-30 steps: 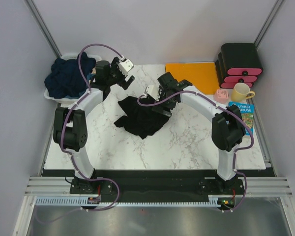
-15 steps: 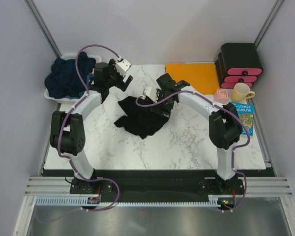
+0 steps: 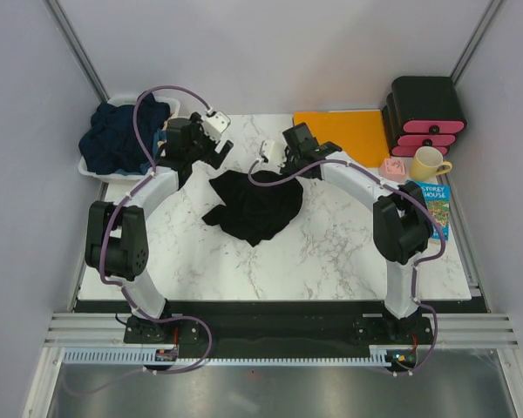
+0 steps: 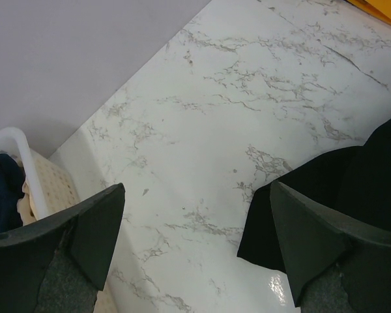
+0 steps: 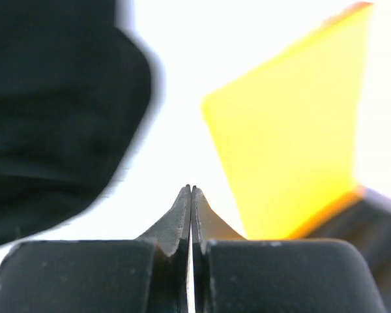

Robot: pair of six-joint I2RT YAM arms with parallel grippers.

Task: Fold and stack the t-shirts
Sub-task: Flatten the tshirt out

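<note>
**Marble table with one shirt loose: right gripper closes on nothing**

Marble table [image 3: 331, 252] carries a single black t-shirt [image 3: 257, 207], crumpled near the centre and not yet spread or folded. The navy t-shirts [image 3: 118, 135] lie heaped in the white basket [image 3: 100, 174] at the far left corner.

Within the last second the right gripper [image 5: 191, 195] has drawn back from over the shirt toward its far edge and snapped its fingers together. The wrist view shows them meeting with no cloth between, the shirt to one side and the orange sheet [image 5: 293, 130] to the other.

The left gripper [image 4: 197, 195] stands spread wide over bare marble just beside the shirt's far-left edge.

Judgement: no hold exists, so folding awaits a fresh grasp.
</note>
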